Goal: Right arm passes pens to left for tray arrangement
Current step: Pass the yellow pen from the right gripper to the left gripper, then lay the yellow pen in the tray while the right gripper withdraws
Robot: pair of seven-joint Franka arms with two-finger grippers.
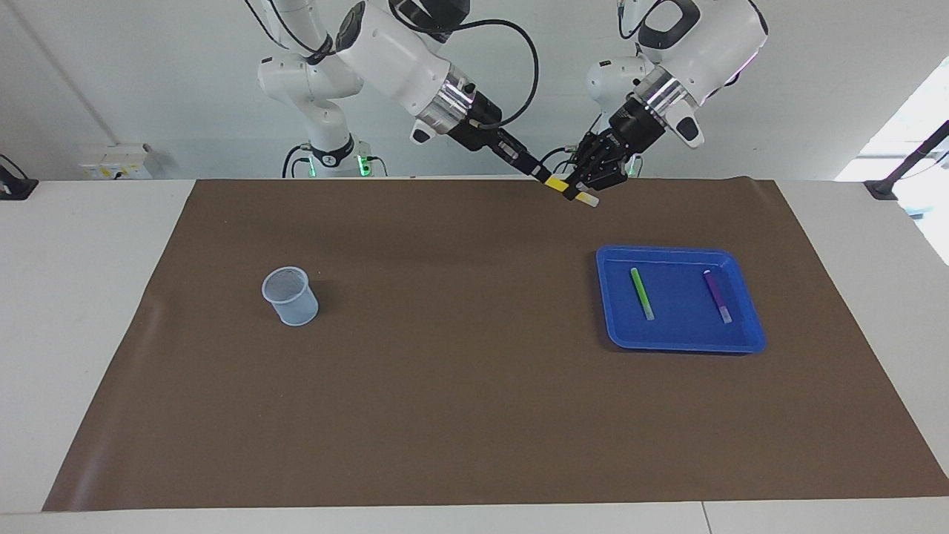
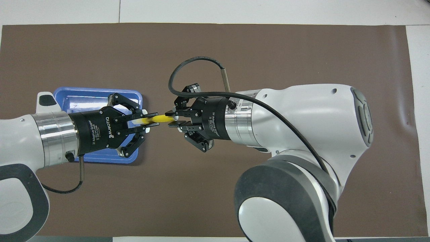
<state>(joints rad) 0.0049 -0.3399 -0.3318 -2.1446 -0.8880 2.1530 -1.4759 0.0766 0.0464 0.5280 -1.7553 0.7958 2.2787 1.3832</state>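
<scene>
**Handing Over the Yellow Pen Above the Mat**

Meeting in mid-air over the brown mat (image 1: 474, 386), midway between its near and far edges — left hand (image 2: 149, 120) and right hand (image 2: 173, 121) facing each other along the yellow pen (image 2: 160, 118). Left hand clamping shut on the pen's pale-ended half, fingertips pinched onto the barrel. Right hand gripping the other end between narrowly spaced fingertips; whether loosening or gripping firmly, impossible to tell. Pen hanging tilted, pale end lowest, pointing toward the blue tray (image 1: 745, 341).

Taking the tray as the landmark: sitting on the counter toward the left arm's end, about as far from the robots as the two hands. Lying inside it, the green pen (image 1: 641, 293) and the purple pen (image 1: 717, 295) — well apart from each other, roughly parallel, pale ends pointing away from the robots. Standing well apart from the tray, toward the right arm's end, a small translucent cup (image 1: 290, 296), upright on the mat.
</scene>
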